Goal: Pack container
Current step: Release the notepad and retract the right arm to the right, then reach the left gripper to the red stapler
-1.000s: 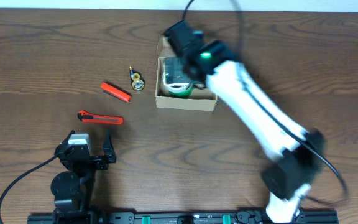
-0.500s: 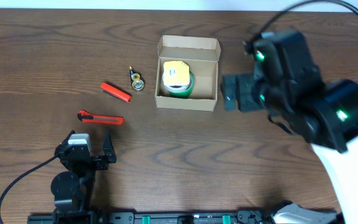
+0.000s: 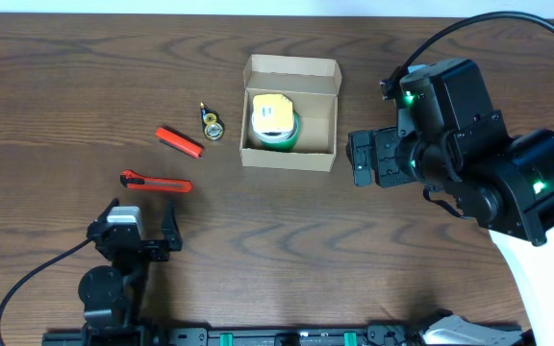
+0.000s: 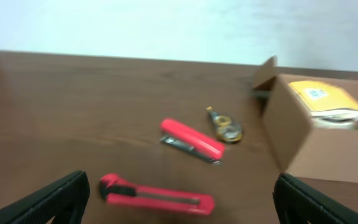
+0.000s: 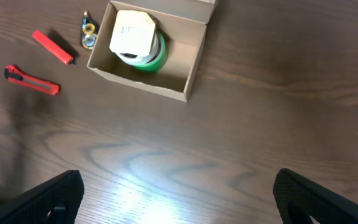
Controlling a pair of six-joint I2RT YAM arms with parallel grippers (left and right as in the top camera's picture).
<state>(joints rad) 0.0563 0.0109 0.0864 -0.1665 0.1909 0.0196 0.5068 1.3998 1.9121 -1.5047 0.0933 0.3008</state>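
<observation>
The brown cardboard container (image 3: 321, 115) stands open at the table's upper middle, flap lid back. A green roll with a yellow label (image 3: 274, 123) lies in its left half. It also shows in the right wrist view (image 5: 191, 65) and the left wrist view (image 4: 303, 140). My right gripper (image 3: 364, 159) is open and empty, high above the table just right of the container. My left gripper (image 3: 166, 234) is open and empty near the front left, just short of the red box cutter (image 4: 157, 196).
Left of the container lie a red box cutter (image 3: 155, 182), a red stapler-like piece (image 3: 178, 141) and a small yellow-black tape dispenser (image 3: 212, 124). All three show in the right wrist view, cutter (image 5: 33, 81).
My right arm has pulled back from over the container to its right side, empty, leaving the green roll inside. The left arm has not moved.
</observation>
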